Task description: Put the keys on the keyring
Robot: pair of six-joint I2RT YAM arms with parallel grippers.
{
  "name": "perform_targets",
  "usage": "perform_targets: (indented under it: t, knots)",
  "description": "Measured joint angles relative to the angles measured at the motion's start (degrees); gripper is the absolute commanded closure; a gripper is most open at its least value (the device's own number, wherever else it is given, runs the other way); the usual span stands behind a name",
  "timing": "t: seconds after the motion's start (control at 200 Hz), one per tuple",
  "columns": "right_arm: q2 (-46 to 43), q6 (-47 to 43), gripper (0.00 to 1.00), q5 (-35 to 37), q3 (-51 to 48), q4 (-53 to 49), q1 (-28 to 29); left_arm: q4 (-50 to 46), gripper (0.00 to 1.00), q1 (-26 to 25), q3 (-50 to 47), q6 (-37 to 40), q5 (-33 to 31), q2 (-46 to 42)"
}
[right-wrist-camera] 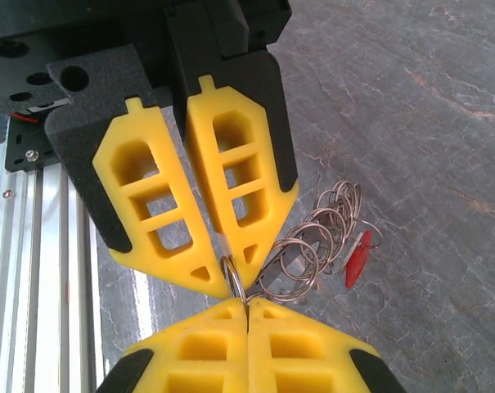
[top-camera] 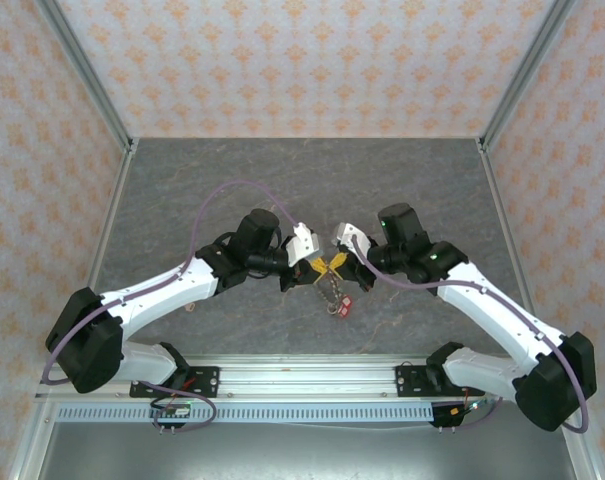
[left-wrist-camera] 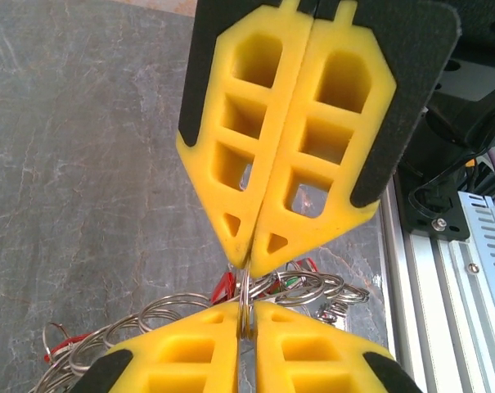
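My left gripper (top-camera: pixel 320 269) and right gripper (top-camera: pixel 338 262) meet tip to tip above the table's middle. The right is shut and the left slightly open around the same keyring (left-wrist-camera: pixel 245 296), a thin silver split ring (right-wrist-camera: pixel 237 281) held edge-on between the yellow fingers. From it hangs a chain of linked wire rings (right-wrist-camera: pixel 317 237) that dangles above the table (top-camera: pixel 334 291). The keys are on that chain: a red-headed one (right-wrist-camera: pixel 356 260) at its far end (top-camera: pixel 344 306), another red head (left-wrist-camera: pixel 223 288) and a green one (left-wrist-camera: pixel 290 281) just behind the ring. My fingers hide the ring's lower part.
The grey marbled tabletop (top-camera: pixel 232 180) is bounded by patterned walls with metal corner posts (top-camera: pixel 82 70). An aluminium rail (top-camera: pixel 302 375) carrying the arm bases runs along the near edge, away from the grippers (left-wrist-camera: pixel 419 270).
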Motion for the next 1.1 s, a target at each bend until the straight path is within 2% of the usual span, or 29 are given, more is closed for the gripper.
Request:
perform_targets:
  t: [0.065,0.115,0.235,0.375,0.576,0.866,1.011,1.101]
  knots:
    - [0.63,-0.57,1.00,0.66,1.36,-1.64,0.52,-0.74,0.92,0.00,0.39,0.37,-0.15,0.00]
    - [1.18,-1.18,1.00,1.53,2.54,-3.08,1.07,-1.05,1.00,0.00,0.59,0.83,-0.22,0.13]
    - [1.40,-1.90,0.98,2.78,3.32,-4.79,1.46,-1.31,1.00,-0.02,0.83,1.22,-0.20,0.48]
    - [0.94,-1.60,0.86,3.58,3.10,-4.63,1.73,-0.90,1.00,-0.02,0.83,0.63,-0.17,0.59]
    - [-3.58,0.70,0.86,3.91,-2.23,1.79,1.29,2.36,1.00,-0.02,-0.33,-2.27,0.11,0.61]
    - [-3.82,5.53,0.80,2.49,-7.41,8.70,0.76,7.23,1.00,0.02,-1.73,-6.88,1.14,0.68]
    - [-4.24,6.75,0.69,3.69,-7.85,10.25,0.63,7.21,1.00,0.00,-1.73,-6.80,-0.17,0.70]
    - [-6.10,7.28,0.65,5.11,-8.72,11.89,0.66,6.45,1.00,0.00,-1.73,-6.29,-1.92,0.68]
